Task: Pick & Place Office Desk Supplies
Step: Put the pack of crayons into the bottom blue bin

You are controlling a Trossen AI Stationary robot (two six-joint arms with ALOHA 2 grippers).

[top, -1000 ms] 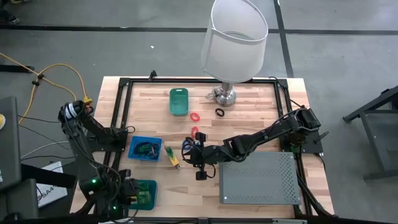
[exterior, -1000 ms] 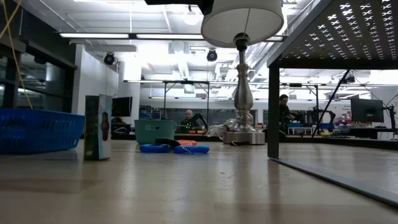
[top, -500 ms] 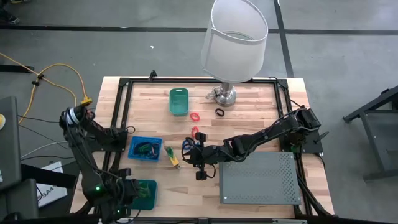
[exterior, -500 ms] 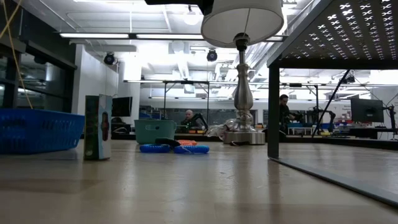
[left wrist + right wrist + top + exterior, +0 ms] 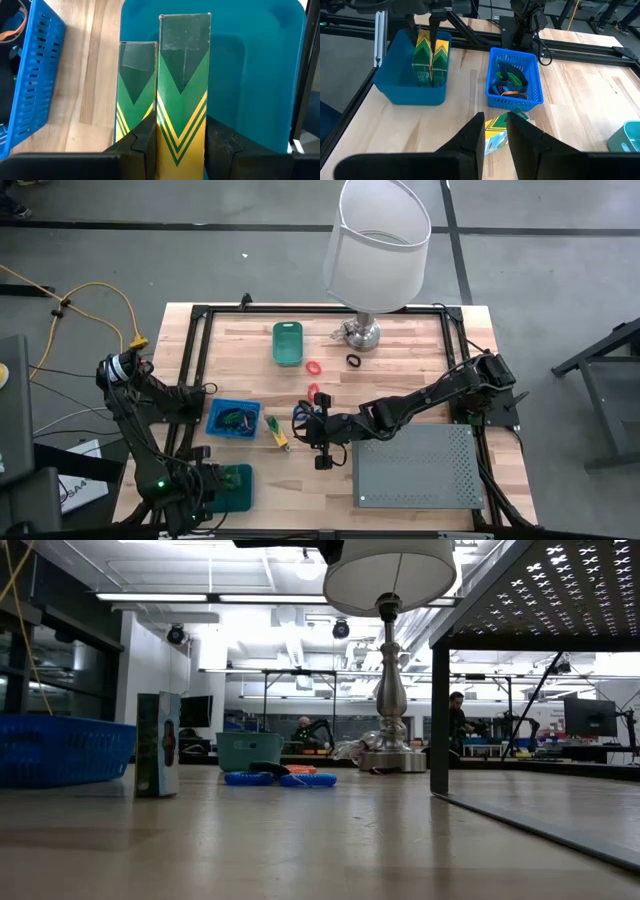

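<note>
Left wrist view: 2 green-yellow blocks (image 5: 182, 85) upright in teal bin (image 5: 260, 75), left pincer (image 5: 181, 142) clamping 1.

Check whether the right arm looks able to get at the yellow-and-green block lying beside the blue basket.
Probably yes. The right tool hovers just short of the yellow-and-green block, fingers parted, with nothing between them. The blue basket stands close behind it, so the approach is tight. The left tool is busy at the teal bin.

Wooden table (image 5: 400, 355), pale planks, matt. Lamp base (image 5: 362, 334) polished metal, cloth-like shade (image 5: 377, 242). Blue basket (image 5: 536, 75) slotted plastic; teal bin (image 5: 270, 65) smooth plastic. Green-and-yellow boxes (image 5: 183, 75) printed cardboard.
</note>
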